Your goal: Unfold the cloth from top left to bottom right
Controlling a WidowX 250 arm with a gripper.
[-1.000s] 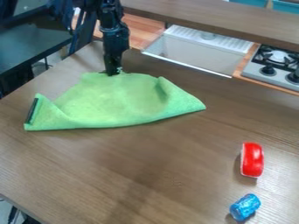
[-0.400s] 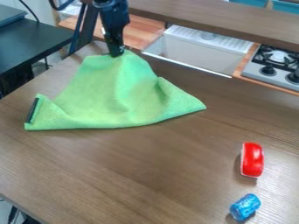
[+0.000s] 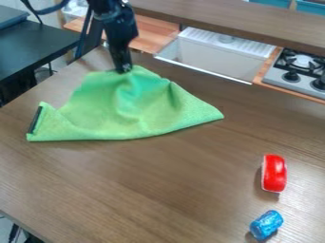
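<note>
So, one brown table (image 3: 152, 185), with one green cloth (image 3: 114, 111) bunched up on its upper left part. One white sink (image 3: 213, 57) and one stove (image 3: 282, 83) can be seen behind. The cloth's far edge is pinched in one black gripper's (image 3: 123, 70) closed jaws. Lower right, one red object (image 3: 274, 173) and one smaller blue one (image 3: 266, 224) are parked, not touching.

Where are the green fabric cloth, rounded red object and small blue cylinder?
Green fabric cloth (image 3: 124, 114): camera view, its middle.
Rounded red object (image 3: 275, 172): camera view, its red top.
Small blue cylinder (image 3: 266, 224): camera view, its side.
</note>
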